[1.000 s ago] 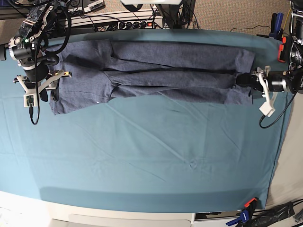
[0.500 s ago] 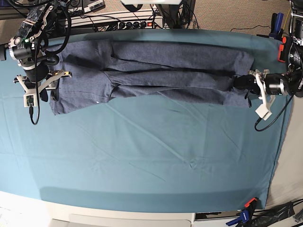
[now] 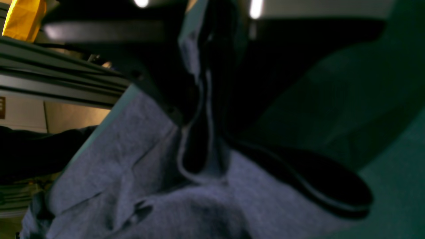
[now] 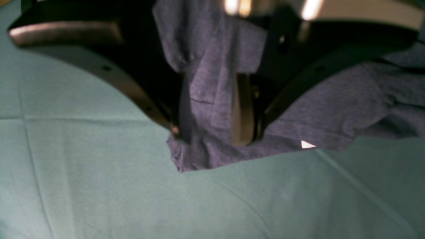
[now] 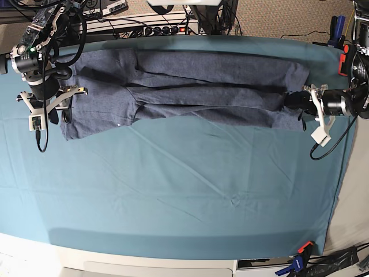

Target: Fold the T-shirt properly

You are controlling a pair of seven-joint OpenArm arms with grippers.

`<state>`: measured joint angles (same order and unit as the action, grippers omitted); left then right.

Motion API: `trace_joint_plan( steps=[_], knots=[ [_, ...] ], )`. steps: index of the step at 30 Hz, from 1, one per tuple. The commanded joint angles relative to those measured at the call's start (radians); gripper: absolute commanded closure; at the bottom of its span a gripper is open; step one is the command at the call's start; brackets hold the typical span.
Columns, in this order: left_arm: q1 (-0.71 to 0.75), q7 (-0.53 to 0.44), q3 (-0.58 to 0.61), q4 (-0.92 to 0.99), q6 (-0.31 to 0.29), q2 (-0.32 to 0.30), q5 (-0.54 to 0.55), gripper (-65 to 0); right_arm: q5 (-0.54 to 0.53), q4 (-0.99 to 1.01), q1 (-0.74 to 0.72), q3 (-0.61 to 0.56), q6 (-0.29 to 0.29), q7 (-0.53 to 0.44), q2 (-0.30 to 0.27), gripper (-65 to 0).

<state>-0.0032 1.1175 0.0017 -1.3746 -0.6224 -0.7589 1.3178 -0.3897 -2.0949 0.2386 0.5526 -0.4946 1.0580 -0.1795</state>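
Left wrist view blurred, dark: you can't make out fingers (image 3: 308,179) clearly. T-shirt (image 5: 202,86) lettering hidden from you. Right gripper (image 5: 57,115) tips visible past own camera mount in base view.

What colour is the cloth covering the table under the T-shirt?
Plain teal table cloth, best seen in the base view, below the T-shirt.

Bright, bowed base view; dim, blurred wrist views.
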Motion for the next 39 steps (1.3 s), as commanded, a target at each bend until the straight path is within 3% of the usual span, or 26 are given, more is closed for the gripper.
trace_joint_plan(
  steps=[1, 39],
  knots=[
    [-0.014, -0.018, -0.007, -0.015, -0.007, -0.020, 0.021, 0.0, -0.006, -0.020, -0.006, 0.005, 0.005, -0.022, -0.011, -21.5],
    [-0.014, -0.018, -0.007, -0.015, -0.008, -0.020, 0.006, 0.0, -0.007, -0.020, -0.006, 0.005, 0.005, -0.022, -0.011, -21.5]
  ],
)
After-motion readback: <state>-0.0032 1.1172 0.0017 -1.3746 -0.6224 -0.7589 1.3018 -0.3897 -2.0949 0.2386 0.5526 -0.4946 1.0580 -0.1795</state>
